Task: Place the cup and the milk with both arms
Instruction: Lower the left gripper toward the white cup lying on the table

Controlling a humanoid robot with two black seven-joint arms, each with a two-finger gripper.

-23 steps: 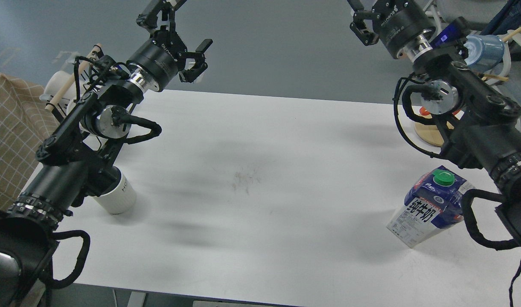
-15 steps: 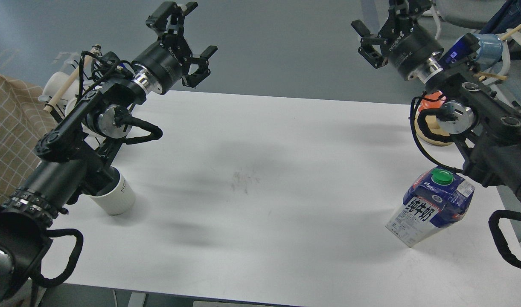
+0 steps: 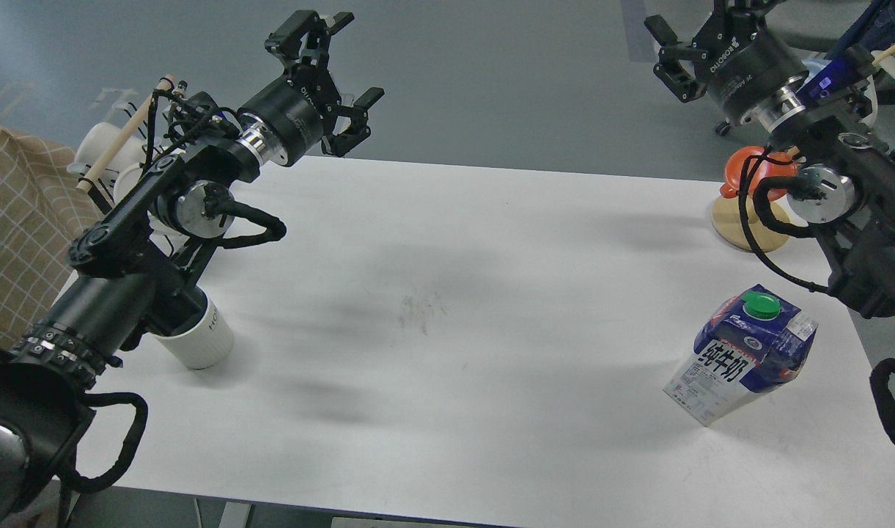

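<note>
The cup, a white ribbed mug with small lettering, stands near the table's left edge, partly hidden under my left forearm. The milk, a blue and white carton with a green cap, stands near the right edge. My left gripper is open and empty, held high beyond the table's far left edge, well away from the cup. My right gripper is open and empty, high at the top right, far from the milk and partly cut off by the frame's top.
An orange-red mug sits on a round wooden base at the far right of the white table. White mugs on a rack stand at the far left. A checked cloth lies left of the table.
</note>
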